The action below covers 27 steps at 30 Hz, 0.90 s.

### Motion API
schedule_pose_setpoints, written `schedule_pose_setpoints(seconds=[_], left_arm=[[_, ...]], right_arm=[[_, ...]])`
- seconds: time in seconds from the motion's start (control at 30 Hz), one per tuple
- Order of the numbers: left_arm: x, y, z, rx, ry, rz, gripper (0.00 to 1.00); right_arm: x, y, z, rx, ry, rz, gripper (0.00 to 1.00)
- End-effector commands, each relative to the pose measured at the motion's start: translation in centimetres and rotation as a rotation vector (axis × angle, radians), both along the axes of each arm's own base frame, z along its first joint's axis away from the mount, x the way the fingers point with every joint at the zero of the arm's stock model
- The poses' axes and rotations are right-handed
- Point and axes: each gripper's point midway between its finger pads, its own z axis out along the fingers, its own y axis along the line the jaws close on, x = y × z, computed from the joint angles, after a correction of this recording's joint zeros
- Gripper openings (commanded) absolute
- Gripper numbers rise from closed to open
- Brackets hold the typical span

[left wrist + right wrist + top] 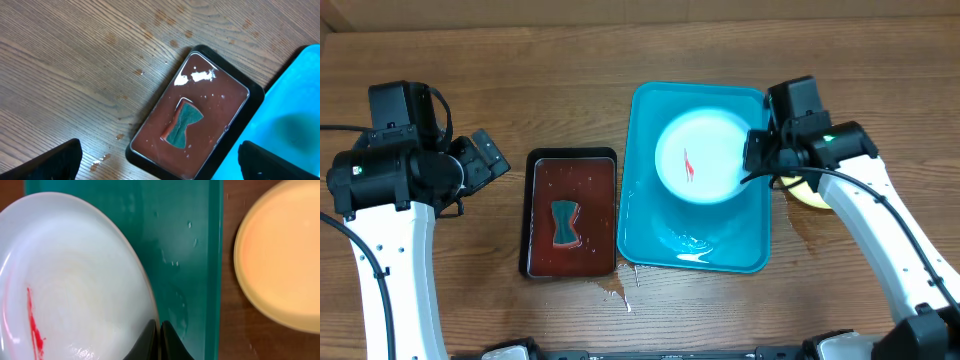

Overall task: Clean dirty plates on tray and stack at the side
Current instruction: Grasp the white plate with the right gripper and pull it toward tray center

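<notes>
Just now the right claw [757,165] pinches the right rim of a white plate [700,158], its two fingers [146,341] pressed almost together with the plate's edge caught between them. The white plate sits in the far half of the blue tray [645,215], and a thin red streak [688,165] runs down its left-of-middle part. In the right wrist view the plate appears to cover the tray's left side, with the streak near the plate's lower left. Water glistens on the tray floor in front of the plate, and a few drops lie on the wooden table [570,60] by the tray's near left corner. A yellow plate [807,192] rests on the table just beside the tray's right rim, partly hidden under the right arm. To the left of the blue tray, close beside it, lies a smaller black tray [535,215] holding reddish liquid, with a teal hourglass-shaped sponge [566,222] lying in its middle. The left claw [488,158] hovers over bare table to the left of the black tray, its fingers spread wide and holding nothing.
</notes>
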Motion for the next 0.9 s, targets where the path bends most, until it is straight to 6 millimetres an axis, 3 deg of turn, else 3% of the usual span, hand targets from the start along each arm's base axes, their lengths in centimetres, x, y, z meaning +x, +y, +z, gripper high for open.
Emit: schedule_pose_setpoints(seconds=[0.0,0.17,0.27,0.37,0.47,0.5,0.6,0.7,0.8,0.87], left_arm=[[0.3,0.3,0.5,0.012,-0.013,-0.004,1.00],[0.8,0.4,0.7,0.017,-0.035,-0.004,1.00],[1.0,-0.3,0.7,-0.029,-0.043,-0.002,1.00],[1.0,-2.4,0.7,-0.145,-0.050,-0.038,1.00],[1.3,-4.2,1.0,-0.225,-0.070,-0.107,1.00],[1.3,-4.6,1.0,-0.235,-0.070,-0.126,1.00],[1.0,-6.1,0.6,-0.225,-0.055,-0.259,1.00],[0.3,-7.7,-1.0,-0.203,-0.007,-0.375,0.95],[-0.2,-9.1,-3.9,-0.178,0.059,-0.428,0.93],[-0.6,-10.6,-6.5,-0.185,0.102,-0.476,0.86]], right_arm=[[-2.2,0.1,-3.7,-0.008,0.122,-0.068,0.04],[-4.5,1.6,-8.4,0.105,0.190,-0.106,0.04],[-4.3,2.5,-9.3,0.149,0.163,-0.083,0.04],[-4.4,3.5,-9.3,0.175,0.161,-0.059,0.04],[-4.9,4.1,-9.4,0.168,0.168,-0.036,0.20],[-4.9,4.1,-9.4,0.162,0.168,-0.035,0.31],[-4.6,3.5,-8.9,0.140,0.157,-0.083,0.37],[-3.0,2.5,-6.8,0.106,0.082,-0.103,0.38],[-1.8,2.6,-3.7,0.089,-0.017,0.001,0.40],[-1.4,2.8,-1.7,0.082,-0.077,0.062,0.47]])
